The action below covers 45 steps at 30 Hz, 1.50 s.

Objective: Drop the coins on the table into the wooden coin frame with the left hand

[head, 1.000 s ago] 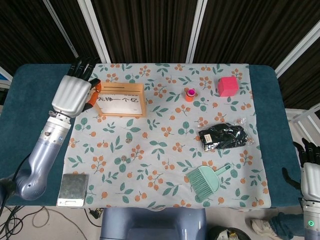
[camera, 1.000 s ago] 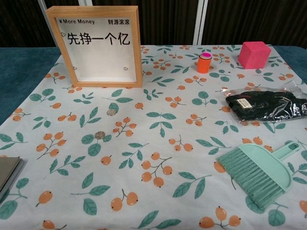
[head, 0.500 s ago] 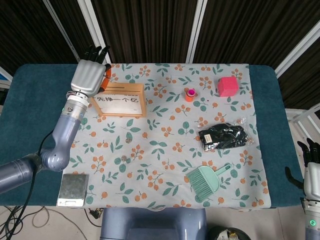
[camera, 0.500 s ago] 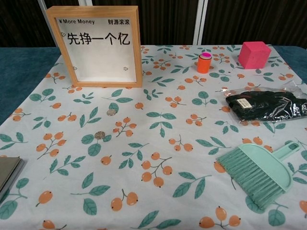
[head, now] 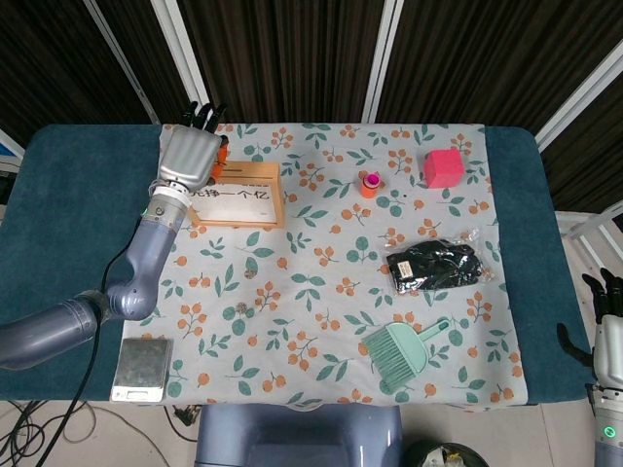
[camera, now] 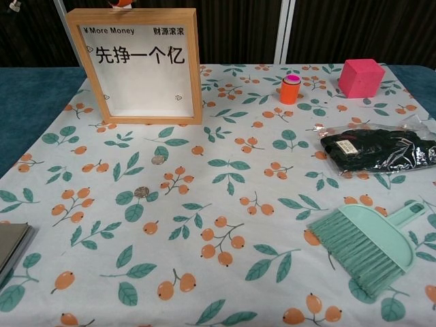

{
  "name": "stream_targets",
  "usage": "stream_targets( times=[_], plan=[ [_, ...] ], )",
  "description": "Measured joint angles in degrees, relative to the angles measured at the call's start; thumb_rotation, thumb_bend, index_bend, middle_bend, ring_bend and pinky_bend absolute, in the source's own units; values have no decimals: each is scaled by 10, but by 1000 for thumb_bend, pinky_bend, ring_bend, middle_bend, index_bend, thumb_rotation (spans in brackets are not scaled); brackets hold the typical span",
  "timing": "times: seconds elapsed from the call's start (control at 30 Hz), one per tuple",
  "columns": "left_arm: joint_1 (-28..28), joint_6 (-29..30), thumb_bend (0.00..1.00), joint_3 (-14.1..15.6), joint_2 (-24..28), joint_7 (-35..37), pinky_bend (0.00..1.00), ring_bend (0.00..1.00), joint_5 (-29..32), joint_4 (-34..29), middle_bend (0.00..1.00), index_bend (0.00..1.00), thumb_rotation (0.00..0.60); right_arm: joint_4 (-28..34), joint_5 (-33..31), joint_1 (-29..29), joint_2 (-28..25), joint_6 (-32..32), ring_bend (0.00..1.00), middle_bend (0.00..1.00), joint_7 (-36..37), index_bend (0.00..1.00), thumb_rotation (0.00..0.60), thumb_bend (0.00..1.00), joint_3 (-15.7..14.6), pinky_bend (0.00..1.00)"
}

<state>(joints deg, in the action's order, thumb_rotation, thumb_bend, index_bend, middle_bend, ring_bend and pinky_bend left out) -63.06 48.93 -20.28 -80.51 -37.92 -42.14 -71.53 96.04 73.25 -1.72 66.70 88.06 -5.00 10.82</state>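
The wooden coin frame (head: 238, 195) (camera: 142, 67) stands upright at the back left of the flowered cloth. My left hand (head: 190, 156) hovers over the frame's top left corner, back of the hand up. Its orange fingertips (camera: 121, 3) are pinched together just above the top edge, as if on a small coin that the fingers hide. Two coins lie on the cloth in front of the frame, one (head: 250, 273) (camera: 158, 160) nearer it and one (head: 237, 309) (camera: 142, 193) closer to me. My right hand (head: 608, 341) hangs off the table's right side, fingers apart and holding nothing.
A small orange bottle (head: 369, 183) (camera: 289, 89) and a pink cube (head: 443, 167) (camera: 361, 77) stand at the back right. On the right lie a black packet (head: 435, 265) (camera: 378, 150) and a green brush (head: 404, 350) (camera: 368, 245). A grey metal box (head: 142, 368) sits at the front left.
My left hand has moved right and away from me, from beside the frame's left edge to above its top, and its fingertips now show in the chest view.
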Motion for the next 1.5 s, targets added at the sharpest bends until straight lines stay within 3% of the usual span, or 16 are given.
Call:
stream_targets(
  times=[0.57,0.97,1.5],
  plan=[
    [-13,-2,356,9,-6,11,0,0,21,-1,12,627,600,0,-4,-1,0,-2,28,72,2,169,600,395,3,0],
    [-24,2,345,11,22,-3,0,0,77,-46,8,589,600,1,-8,-1,0,-3,28,72,0,169,600,395,4,0],
    [-47,8,331,26,26,-16,0,0,128,-48,8,565,600,1,-5,-1,-2,-5,28,72,6,169,600,395,3,0]
  ],
)
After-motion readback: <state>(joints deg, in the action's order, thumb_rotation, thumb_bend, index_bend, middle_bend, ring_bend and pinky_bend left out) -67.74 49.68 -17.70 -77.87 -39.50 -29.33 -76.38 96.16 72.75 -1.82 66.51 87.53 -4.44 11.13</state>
